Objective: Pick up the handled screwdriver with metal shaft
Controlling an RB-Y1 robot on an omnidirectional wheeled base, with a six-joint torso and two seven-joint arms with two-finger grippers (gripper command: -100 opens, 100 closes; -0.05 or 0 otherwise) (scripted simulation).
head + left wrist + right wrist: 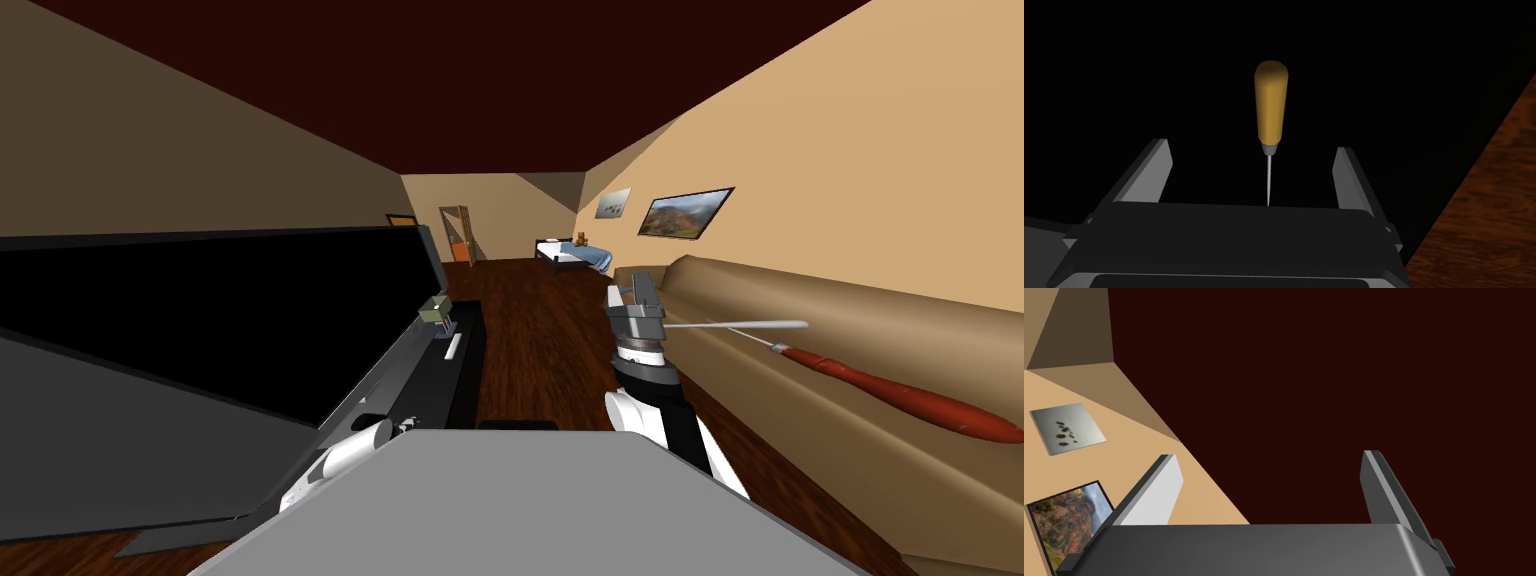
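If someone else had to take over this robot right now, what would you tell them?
Left gripper: open, lined up on the yellow-handled screwdriver, not gripping it.
Right gripper: open, empty, raised.
The screwdriver lies on a black surface, its thin metal shaft pointing toward the left gripper. A red-handled screwdriver lies on the sofa.
Done: approach.
Left: probably advance, close, lift.

Tan sofa against beige wall. Above it, framed landscape picture; beyond it, a bed; before it, dark wood floor.
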